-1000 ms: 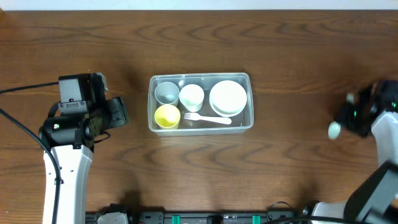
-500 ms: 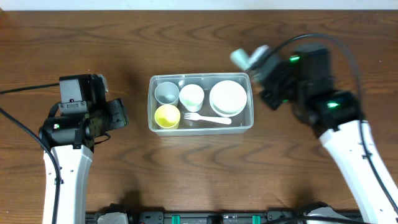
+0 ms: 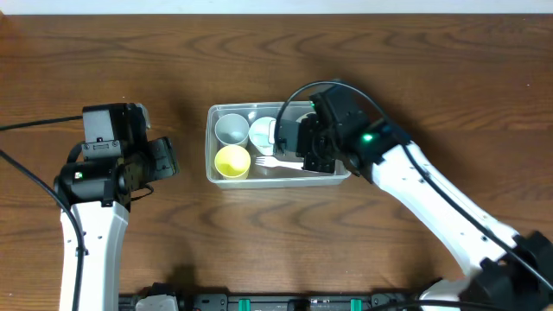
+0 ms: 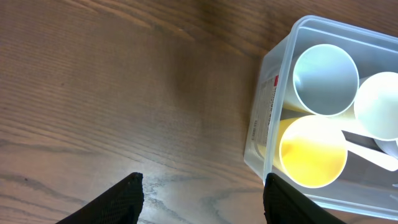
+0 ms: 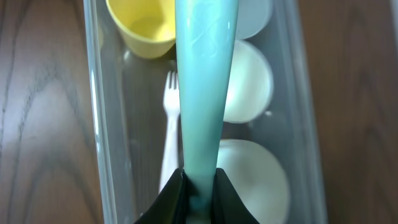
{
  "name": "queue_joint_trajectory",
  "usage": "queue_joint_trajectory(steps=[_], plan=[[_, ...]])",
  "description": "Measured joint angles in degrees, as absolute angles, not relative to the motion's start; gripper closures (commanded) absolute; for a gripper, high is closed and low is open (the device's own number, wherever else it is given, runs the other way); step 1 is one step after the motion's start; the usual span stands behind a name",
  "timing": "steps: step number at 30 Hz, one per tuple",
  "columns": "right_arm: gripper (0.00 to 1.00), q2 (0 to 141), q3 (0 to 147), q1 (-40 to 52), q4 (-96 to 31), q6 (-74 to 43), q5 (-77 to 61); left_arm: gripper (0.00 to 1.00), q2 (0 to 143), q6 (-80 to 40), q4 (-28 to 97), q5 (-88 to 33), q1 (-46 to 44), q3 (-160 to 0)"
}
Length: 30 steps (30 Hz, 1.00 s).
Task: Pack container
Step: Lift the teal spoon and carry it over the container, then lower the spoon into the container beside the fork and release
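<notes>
The clear container (image 3: 211,142) stands mid-table holding a grey cup (image 3: 231,128), a yellow cup (image 3: 232,161), a white cup (image 3: 262,131) and a white fork (image 3: 275,162). My right gripper (image 3: 294,142) hovers over the container's right half, covering it from above. The right wrist view shows that gripper (image 5: 202,180) shut on a pale teal utensil (image 5: 204,81), which points lengthwise over the container (image 5: 93,93), above the fork (image 5: 169,124) and a white bowl (image 5: 255,180). My left gripper (image 3: 168,157) stays left of the container, open and empty (image 4: 202,180).
Brown wooden tabletop (image 3: 389,69) surrounds the container on all sides. In the left wrist view the container's near wall (image 4: 264,118) lies just right of my open fingers. The left arm's cable (image 3: 34,123) runs off the left edge.
My right arm swept in from the table's right edge, came up to the container's far right corner, and now hangs over it with the pale utensil. The left arm has not moved.
</notes>
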<state>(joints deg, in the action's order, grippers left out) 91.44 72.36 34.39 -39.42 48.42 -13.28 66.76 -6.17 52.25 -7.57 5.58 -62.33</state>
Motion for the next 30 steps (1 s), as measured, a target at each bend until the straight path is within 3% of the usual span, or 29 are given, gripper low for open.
queue_joint_trajectory(steps=[11,14,17,23,26,30], plan=[[0.97,96.6,72.4,34.9,-40.5,49.1,-13.1,0.38,66.8,-6.2,52.2,-7.6,5.6,-62.3],[0.73,97.0,72.4,34.9,-41.3,49.0,-13.1,0.37,66.8,-6.2,52.2,-7.6,5.6,-62.3],[0.62,97.0,72.4,34.9,-41.3,48.7,-13.1,0.38,66.8,-6.2,52.2,-7.6,5.6,-62.3],[0.25,97.0,72.4,35.0,-41.3,46.7,-13.1,0.38,66.8,-6.2,52.2,-7.6,5.6,-62.3],[0.28,97.0,72.4,35.0,-40.6,43.8,-13.1,0.38,66.8,-6.2,52.2,-7.6,5.6,-62.3],[0.17,97.0,72.4,34.9,-38.9,37.8,-13.0,0.38,66.8,-6.2,52.2,-7.6,5.6,-62.3]])
